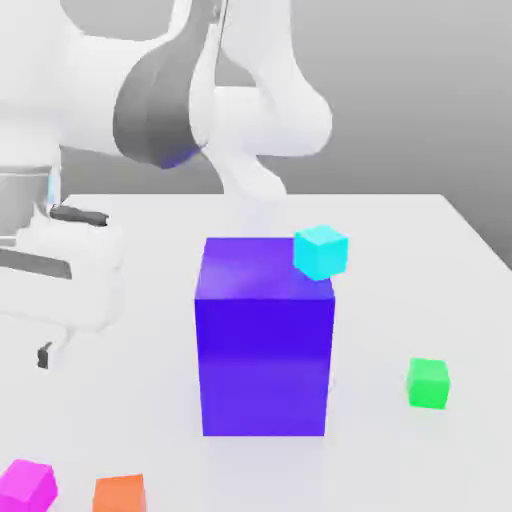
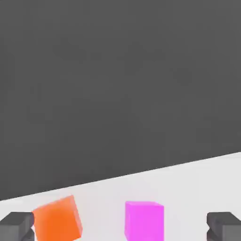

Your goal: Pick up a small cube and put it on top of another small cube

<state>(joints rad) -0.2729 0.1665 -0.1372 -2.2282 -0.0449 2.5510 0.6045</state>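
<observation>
The blue block [image 1: 264,350] stands upright on the pale surface [image 1: 380,310]. The cyan cube [image 1: 320,252] overlaps its top toward the exterior view's right, jutting past the edge; contact is unclear. The green cube [image 1: 428,384] sits apart, farther right. The orange cube [image 1: 120,495] lies in the exterior view's near left, partly cut off.

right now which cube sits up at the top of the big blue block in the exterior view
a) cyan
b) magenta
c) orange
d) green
a, the cyan cube shows at the top right corner of the big blue block in the exterior view
</observation>
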